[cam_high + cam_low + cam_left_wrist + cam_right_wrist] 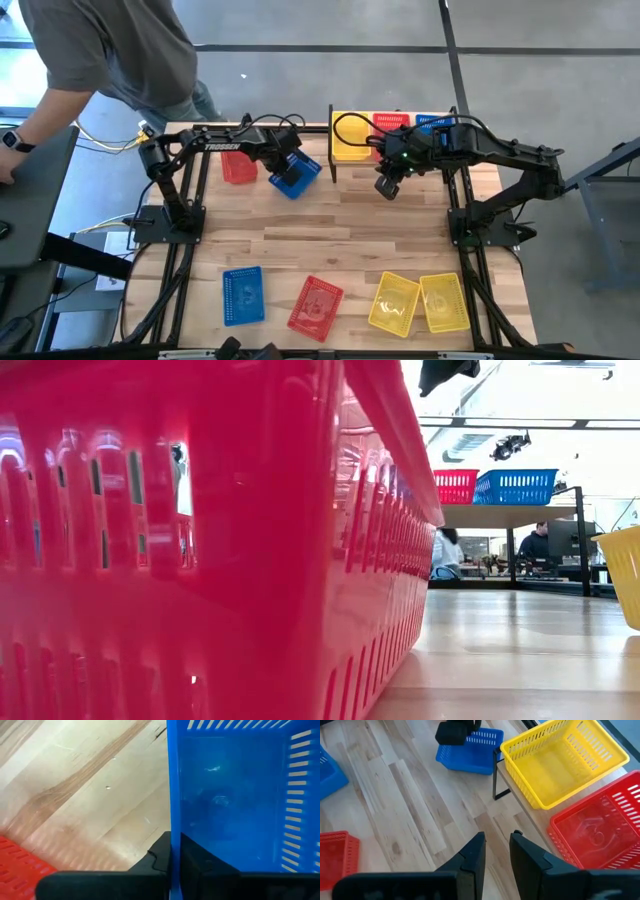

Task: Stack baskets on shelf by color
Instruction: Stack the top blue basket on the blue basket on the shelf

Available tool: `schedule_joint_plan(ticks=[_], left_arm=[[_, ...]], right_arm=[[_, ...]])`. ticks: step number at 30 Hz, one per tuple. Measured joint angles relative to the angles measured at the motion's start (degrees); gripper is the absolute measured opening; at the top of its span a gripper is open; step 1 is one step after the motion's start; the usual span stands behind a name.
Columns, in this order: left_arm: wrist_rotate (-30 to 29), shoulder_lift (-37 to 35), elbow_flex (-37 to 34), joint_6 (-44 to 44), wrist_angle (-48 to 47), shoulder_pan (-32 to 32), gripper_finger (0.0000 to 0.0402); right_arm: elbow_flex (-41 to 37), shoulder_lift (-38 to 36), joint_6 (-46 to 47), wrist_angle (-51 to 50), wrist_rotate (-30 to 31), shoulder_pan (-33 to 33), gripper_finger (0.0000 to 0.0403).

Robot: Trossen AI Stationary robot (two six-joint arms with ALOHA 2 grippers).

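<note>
A blue basket [297,180] stands on the table's far left part, with my left gripper [284,160] shut on its wall. A red basket [238,168] lies just left of it. The shelf [333,160] at the far side carries a yellow basket [350,138], a red basket [392,123] and a blue basket [432,122] in a row. My right gripper [495,851] hangs open above the table in front of the shelf, holding nothing. Near the front edge lie a blue basket [242,295], a red basket [316,305] and two yellow baskets [393,302], [445,302]. My left gripper pinches one side wall of the blue basket at its rim [174,827], one finger [159,857] outside the wall and the other finger [197,860] inside. The fingers come from above, pointing steeply down. In the right wrist view the basket's bottom [465,766] rests on the table.
In the low view the near red basket [200,540] fills most of the picture. A person [100,50] stands beyond the table's far left corner. Bare tabletop [330,235] lies between the far and near baskets.
</note>
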Motion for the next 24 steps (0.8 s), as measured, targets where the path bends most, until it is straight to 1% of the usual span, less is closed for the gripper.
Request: schedule_joint_plan(ticks=[6,11,18,24], left_arm=[[-0.1,-3.3,0.0,0.4,-0.2,-0.2,0.0003],[-0.1,-7.8,0.0,0.5,-1.2,-0.2,0.0002],[-0.3,-15.6,0.0,0.5,-5.0,-0.7,0.0001],[-0.9,-23.1,0.0,-0.4,-9.1,-3.0,0.0001]], right_arm=[[0.0,0.0,0.0,0.0,-0.5,0.0,0.0075],[0.0,0.0,0.0,0.0,-2.3,0.6,0.0075],[0.0,0.0,2.5,0.0,-2.6,4.1,0.0075],[0.0,0.0,4.5,0.6,-2.6,7.7,0.0075]])
